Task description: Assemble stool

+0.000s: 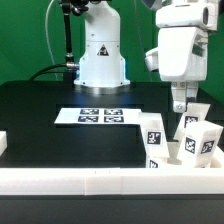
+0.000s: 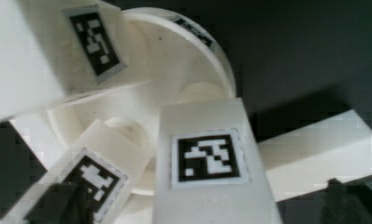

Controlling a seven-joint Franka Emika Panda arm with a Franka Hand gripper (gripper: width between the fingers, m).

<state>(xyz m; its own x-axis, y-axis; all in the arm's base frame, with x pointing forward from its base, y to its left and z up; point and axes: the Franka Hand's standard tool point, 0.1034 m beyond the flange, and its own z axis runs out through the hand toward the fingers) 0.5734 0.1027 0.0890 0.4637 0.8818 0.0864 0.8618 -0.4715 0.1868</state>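
The white stool sits upside down at the exterior view's right, just behind the front rail. Three blocky tagged legs stand up from it: one [image 1: 152, 140], one [image 1: 190, 126] and one [image 1: 203, 146]. The rail and the legs mostly hide the seat there. In the wrist view the round seat [image 2: 165, 60] lies beyond a tagged leg [image 2: 209, 150] that runs toward the camera. Two more tagged legs show, one [image 2: 90, 45] and one [image 2: 90, 188]. My gripper [image 1: 184, 106] hangs right above the rear leg. In the wrist view the gripper [image 2: 209, 216] is open, with dark fingers [image 2: 352, 200] either side of the leg and a gap on each side.
The marker board [image 1: 95, 115] lies flat on the black table in the middle. A long white rail [image 1: 90, 180] runs along the front edge, with a short piece [image 1: 3, 146] at the exterior view's left. The robot base [image 1: 102, 55] stands at the back.
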